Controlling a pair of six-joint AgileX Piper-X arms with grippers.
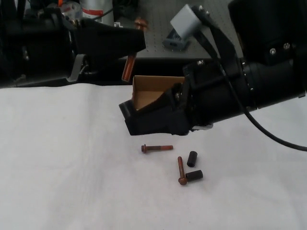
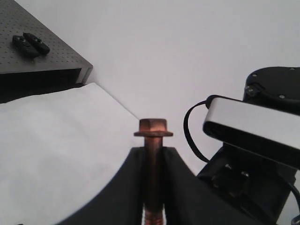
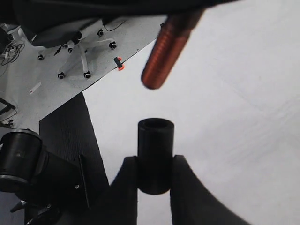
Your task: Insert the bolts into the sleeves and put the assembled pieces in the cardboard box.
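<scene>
Looking at this one, the left gripper (image 2: 152, 151) is pinched tight on the shank of a copper-coloured flange bolt (image 2: 153, 133), right under the head, so the head pokes out past the fingertips and the threaded end hangs free. The right gripper (image 3: 154, 164) is squeezed around the lower half of a black sleeve (image 3: 155, 138), with the open mouth facing out. From the right wrist view the bolt's threaded tip sits near that mouth but not touching it, and it looks tilted off the sleeve's axis, so I'd guess lining up comes next. Both parts look rigid and small, so nothing to crush. My guess is the sleeve's smooth wall could swivel between the pads if the bolt pushes off-centre, while the bolt's shank gives better bite. Gripping low on the sleeve and high on the bolt seems right, since it leaves the bore and threads clear. On the white cloth (image 1: 57, 158) lie two loose bolts (image 1: 157, 148) and two loose sleeves (image 1: 192, 158), with the cardboard box (image 1: 144, 88) just behind them, partly under the right arm.
</scene>
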